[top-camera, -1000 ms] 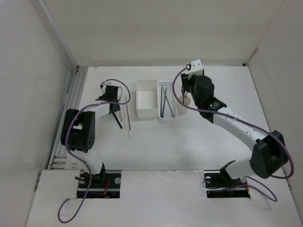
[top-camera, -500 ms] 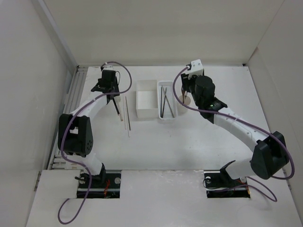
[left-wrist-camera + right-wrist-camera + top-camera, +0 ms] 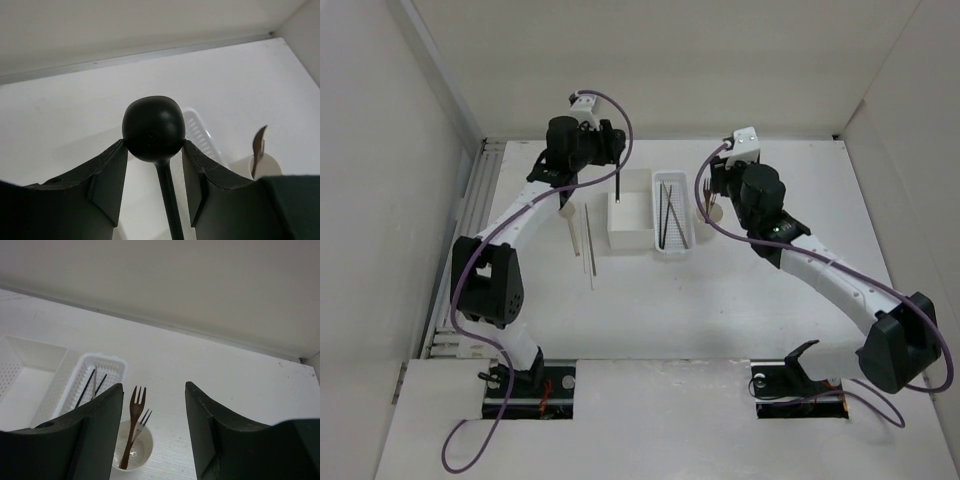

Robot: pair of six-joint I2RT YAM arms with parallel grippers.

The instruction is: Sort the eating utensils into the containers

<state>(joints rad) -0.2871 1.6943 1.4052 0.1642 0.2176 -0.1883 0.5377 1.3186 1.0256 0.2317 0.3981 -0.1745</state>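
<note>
Pinching the black spoon point(image 3: 154, 129) by its bowl, the left pincer point(image 3: 153, 146) hangs upper centre over the square box point(image 3: 630, 234). The right pincer point(image 3: 154, 392), spread, hovers above the cup point(image 3: 148, 444) holding forks point(image 3: 135, 402).

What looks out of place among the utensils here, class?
The pale chopsticks lie loose on the table, left of the white square box, outside any container, while the dark chopsticks are in the perforated tray.
</note>
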